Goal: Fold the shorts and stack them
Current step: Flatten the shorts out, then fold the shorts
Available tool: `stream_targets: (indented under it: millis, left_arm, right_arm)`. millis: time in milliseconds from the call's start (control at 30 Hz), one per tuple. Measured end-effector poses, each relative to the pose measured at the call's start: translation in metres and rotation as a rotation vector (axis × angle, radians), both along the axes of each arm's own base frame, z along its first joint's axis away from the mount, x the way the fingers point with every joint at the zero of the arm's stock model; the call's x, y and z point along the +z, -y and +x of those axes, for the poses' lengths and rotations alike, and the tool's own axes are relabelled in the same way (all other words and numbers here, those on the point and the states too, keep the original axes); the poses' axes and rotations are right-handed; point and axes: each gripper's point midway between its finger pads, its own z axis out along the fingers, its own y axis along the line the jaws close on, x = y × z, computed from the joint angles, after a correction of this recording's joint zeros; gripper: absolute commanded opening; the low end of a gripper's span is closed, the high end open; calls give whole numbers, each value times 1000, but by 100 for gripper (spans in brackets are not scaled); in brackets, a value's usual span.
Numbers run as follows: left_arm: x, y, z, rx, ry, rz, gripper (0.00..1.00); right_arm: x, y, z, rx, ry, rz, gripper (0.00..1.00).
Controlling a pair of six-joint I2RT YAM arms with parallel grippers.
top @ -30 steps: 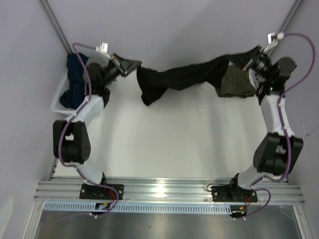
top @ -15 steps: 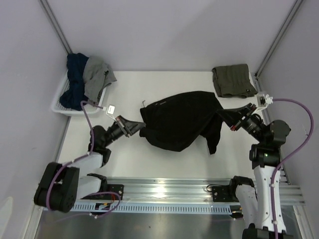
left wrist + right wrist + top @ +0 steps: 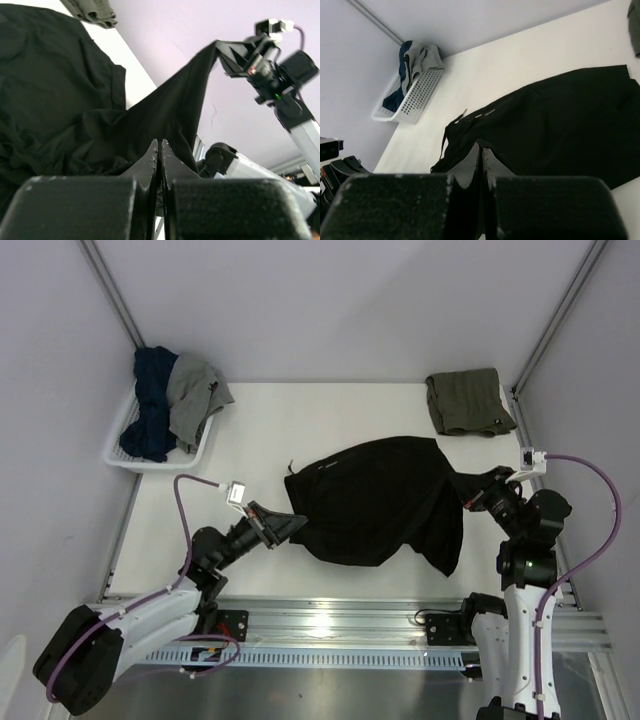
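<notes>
The black shorts (image 3: 375, 500) hang spread between both grippers over the middle of the table, most of the cloth resting on it. My left gripper (image 3: 297, 523) is shut on their left edge; in the left wrist view (image 3: 160, 145) the cloth (image 3: 60, 90) runs up to the other arm. My right gripper (image 3: 470, 495) is shut on their right edge, with a flap hanging below it; the right wrist view (image 3: 481, 146) shows the cloth (image 3: 560, 125) lying flat ahead. The folded olive-green shorts (image 3: 466, 402) lie at the far right corner, apart from both grippers.
A white basket (image 3: 122, 445) with blue and grey clothes stands at the far left; it also shows in the right wrist view (image 3: 415, 92). Grey walls close in the table on the left, back and right. The metal rail (image 3: 330, 620) runs along the near edge.
Both grippers have drawn the black shorts from high at the back toward the near edge and lowered them. The cloth now lies lower and flatter. The olive-green shorts stayed put.
</notes>
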Motion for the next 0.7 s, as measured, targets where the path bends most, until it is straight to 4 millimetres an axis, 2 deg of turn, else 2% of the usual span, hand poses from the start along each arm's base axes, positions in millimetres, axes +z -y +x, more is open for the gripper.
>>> stream_targets:
  millis: [100,200,500,567,700]
  left_arm:
    - [-6,2,6,29,-30,2,0]
    - [-18,5,12,63,-79,9,0]
    - [-68,3,37,192,-294,39,0]
    - [-73,2,40,213,-326,28,0]
    - [-75,-6,49,260,-365,-3,0]
  right_arm:
    - [-3,5,2,-31,-8,-1,0]
    - [-12,10,14,-48,-52,4,0]
    - [-73,31,73,-105,-319,68,0]
    - [-73,38,85,-125,-339,75,0]
    - [-51,53,118,-144,-305,76,0]
